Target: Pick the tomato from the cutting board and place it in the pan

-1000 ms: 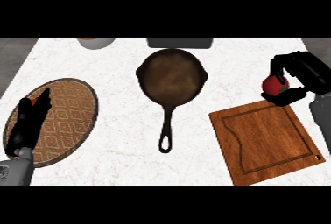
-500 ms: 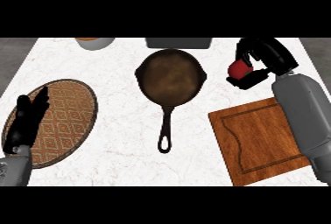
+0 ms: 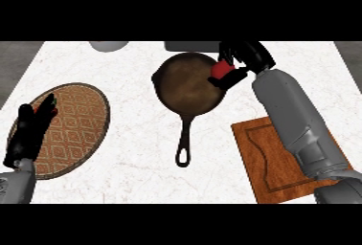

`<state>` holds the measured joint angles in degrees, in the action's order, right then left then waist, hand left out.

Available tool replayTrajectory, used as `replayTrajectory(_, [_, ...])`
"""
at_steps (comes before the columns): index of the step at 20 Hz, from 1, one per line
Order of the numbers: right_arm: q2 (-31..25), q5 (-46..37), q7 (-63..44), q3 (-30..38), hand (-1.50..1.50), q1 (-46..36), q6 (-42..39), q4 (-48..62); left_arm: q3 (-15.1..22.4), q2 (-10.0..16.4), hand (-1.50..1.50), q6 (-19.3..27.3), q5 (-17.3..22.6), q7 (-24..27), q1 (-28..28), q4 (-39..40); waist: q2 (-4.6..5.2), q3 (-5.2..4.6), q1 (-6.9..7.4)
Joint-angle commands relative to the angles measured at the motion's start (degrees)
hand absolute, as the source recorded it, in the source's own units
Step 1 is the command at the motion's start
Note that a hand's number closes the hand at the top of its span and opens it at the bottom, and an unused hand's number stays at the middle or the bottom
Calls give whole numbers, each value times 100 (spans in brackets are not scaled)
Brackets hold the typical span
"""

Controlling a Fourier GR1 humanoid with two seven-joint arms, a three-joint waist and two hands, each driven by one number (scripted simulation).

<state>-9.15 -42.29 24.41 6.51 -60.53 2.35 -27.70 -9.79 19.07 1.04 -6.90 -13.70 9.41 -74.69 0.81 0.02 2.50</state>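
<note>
Holding the tomato (image 3: 222, 70), the right hand (image 3: 244, 60) overlaps the pan's (image 3: 185, 85) rim.

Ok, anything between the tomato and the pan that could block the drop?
Nothing visible does. The right hand holds the tomato in curled fingers at the upper right rim of the pan, whose dark inside shows bare. The left hand rests over the woven mat at far left, well clear.
</note>
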Motion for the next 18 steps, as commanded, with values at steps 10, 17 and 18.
replayTrajectory(10, [855,-204,-189,138,150,-663,912,1702,153,-99,0,27,-127,-262,432,-14,133,5,240])
replayTrajectory(17, [912,323,25,421,-150,-558,686,2152,348,-323,0,47,-209,-5,455,86,209,8,529])
replayTrajectory(18, [912,339,73,403,-150,-432,657,2274,351,-277,0,-2,-201,-69,514,50,220,11,591])
